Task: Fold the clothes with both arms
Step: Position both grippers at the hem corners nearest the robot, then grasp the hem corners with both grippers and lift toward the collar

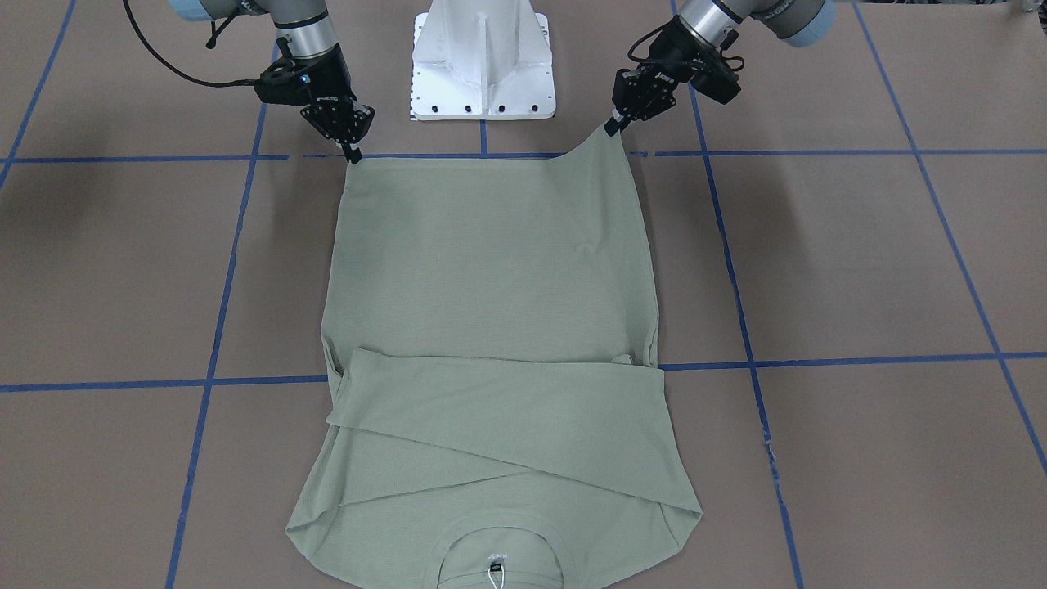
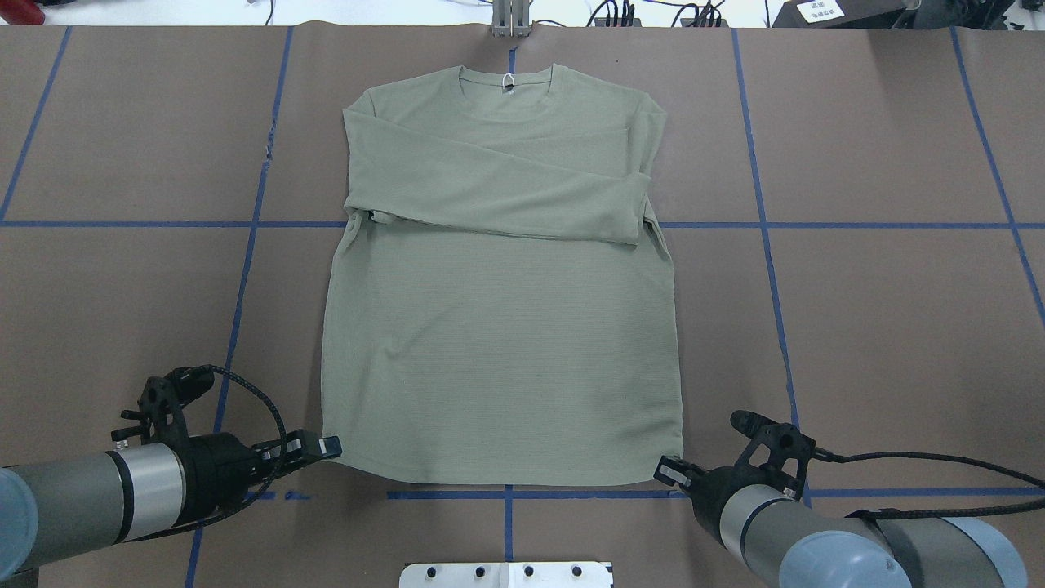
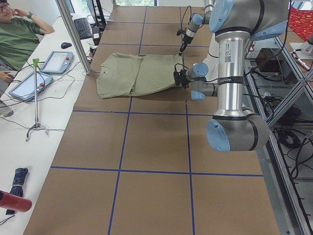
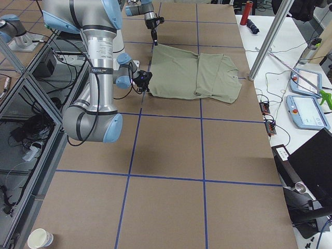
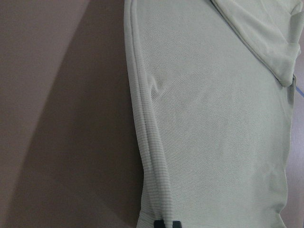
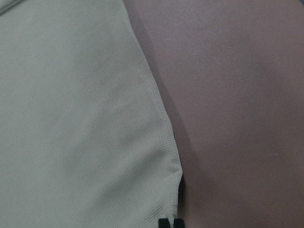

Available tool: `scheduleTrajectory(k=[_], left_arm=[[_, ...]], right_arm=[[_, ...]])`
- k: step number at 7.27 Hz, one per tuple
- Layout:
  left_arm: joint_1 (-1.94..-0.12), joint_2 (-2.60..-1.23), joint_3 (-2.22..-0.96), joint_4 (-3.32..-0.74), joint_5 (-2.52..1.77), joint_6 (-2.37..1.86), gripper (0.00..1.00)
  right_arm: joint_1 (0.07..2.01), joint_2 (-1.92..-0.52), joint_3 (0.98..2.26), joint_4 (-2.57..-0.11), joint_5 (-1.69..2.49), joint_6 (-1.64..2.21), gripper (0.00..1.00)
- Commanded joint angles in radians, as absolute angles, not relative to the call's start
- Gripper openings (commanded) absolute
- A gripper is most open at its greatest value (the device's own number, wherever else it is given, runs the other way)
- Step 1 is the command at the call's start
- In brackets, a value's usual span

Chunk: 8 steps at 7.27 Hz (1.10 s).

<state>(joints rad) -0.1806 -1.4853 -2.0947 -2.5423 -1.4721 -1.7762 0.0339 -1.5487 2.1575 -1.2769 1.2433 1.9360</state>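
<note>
- Sage-green shirt (image 2: 498, 343) lies flat on the brown table (image 2: 882, 327), with its collar (image 2: 506, 80) at the edge far from the robot and its hem nearest the robot.
- Both sleeves (image 2: 490, 192) are folded across the chest, one over the other.
- Left gripper (image 2: 331, 447) is pinched closed on the hem corner on its side. In the front-facing view that corner stands up in a small peak.
- Right gripper (image 2: 663, 471) is pinched closed on the other hem corner, which sits low at the table.
- Blue tape (image 2: 767, 245) marks a grid on the table.

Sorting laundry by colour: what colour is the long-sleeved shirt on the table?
Pale sage green, plain; the overhead exterior view shows the shirt best.
</note>
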Motion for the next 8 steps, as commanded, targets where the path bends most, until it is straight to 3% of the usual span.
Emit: scheduleTrajectory(k=[1,3,4,5,8], left_arm=[[-0.186,-1.454,-2.257,-2.414,-1.593,-1.773,0.00],[-0.192,-1.491,-2.597,-2.030,-1.792,-1.773,0.00],[-0.292,-1.543,-2.655,-1.896,-1.927,-1.772,0.00],[-0.375,-1.677,-2.585,-1.825,-1.977,-1.734,0.00],[-0.588,-1.914,-2.175,-1.789,-1.976,-1.435,0.00]], right_arm=[[0.116,-1.511,2.439,-1.629,1.415,1.884,0.00],[0.242,-1.392,2.699,-1.968,1.678,1.735,0.00],[0.321,-1.265,2.698,-2.088,1.762,1.671,0.00],[0.372,-1.176,2.630,-2.148,1.764,1.558,0.00],[0.591,-1.088,2.305,-2.047,1.766,1.250,0.00]])
